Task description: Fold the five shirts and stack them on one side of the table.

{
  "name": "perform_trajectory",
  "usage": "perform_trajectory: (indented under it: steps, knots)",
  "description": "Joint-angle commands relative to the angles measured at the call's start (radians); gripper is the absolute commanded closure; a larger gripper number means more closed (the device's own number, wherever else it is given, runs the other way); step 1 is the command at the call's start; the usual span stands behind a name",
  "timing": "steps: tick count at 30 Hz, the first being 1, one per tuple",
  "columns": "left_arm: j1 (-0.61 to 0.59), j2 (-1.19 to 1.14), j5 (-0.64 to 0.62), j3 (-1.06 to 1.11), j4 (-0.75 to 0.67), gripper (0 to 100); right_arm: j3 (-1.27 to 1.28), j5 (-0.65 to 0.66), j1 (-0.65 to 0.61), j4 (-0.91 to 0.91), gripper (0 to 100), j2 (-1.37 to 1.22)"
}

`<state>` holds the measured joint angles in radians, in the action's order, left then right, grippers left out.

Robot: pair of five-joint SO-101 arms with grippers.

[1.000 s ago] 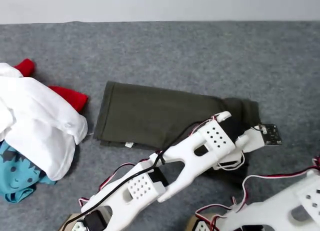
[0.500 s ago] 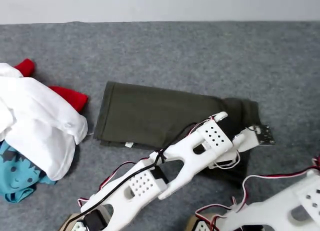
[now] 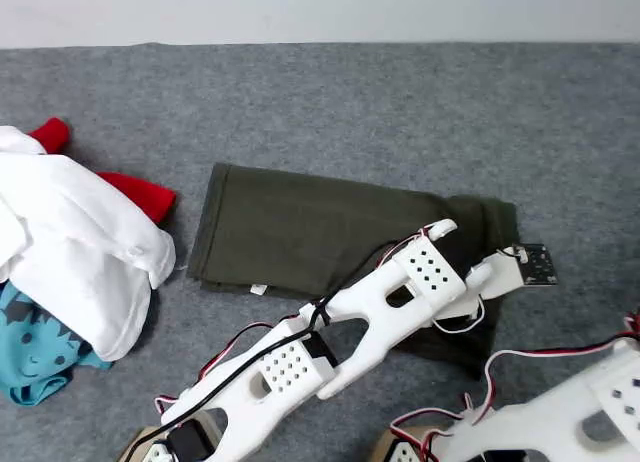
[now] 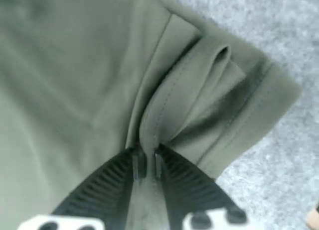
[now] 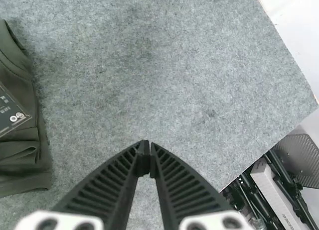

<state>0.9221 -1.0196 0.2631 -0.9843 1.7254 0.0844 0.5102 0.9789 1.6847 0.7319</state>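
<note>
- Olive-green shirt (image 3: 300,227): lies mid-table on the grey felt (image 3: 400,102), already folded into a long band. You likely have a further fold to make before it can be stacked.
- White shirt (image 3: 80,242), red shirt (image 3: 140,194), teal shirt (image 3: 35,352): heaped loose and unfolded at the left of the high view. A fifth shirt cannot be made out, and no stack is begun.
- Left gripper (image 4: 148,163): your claw is clenched on a raised ridge of the olive cloth near one end.
- Right gripper (image 5: 146,153): pinched closed on nothing, above bare felt beside the shirt.
</note>
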Motion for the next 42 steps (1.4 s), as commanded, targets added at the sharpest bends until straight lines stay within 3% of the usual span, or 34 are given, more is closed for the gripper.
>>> perform_trajectory:
  steps: [1,15,24,33,42]
  knots:
    - [-0.008,0.051,0.012,-0.036,0.029,97,-0.008,0.009,0.013,-0.015,98.7,0.019]
    - [-0.146,0.087,0.011,-0.036,0.023,96,-0.008,0.009,0.007,-0.012,98.7,0.019]
    - [-0.173,0.087,-0.061,-0.036,-0.011,85,-0.005,0.009,0.007,-0.01,98.7,0.019]
    - [-0.321,0.084,-0.038,-0.03,-0.107,85,-0.005,0.009,0.007,-0.01,98.7,0.019]
    - [-0.338,0.068,-0.035,-0.094,-0.035,85,-0.003,0.009,0.007,-0.01,98.7,0.019]
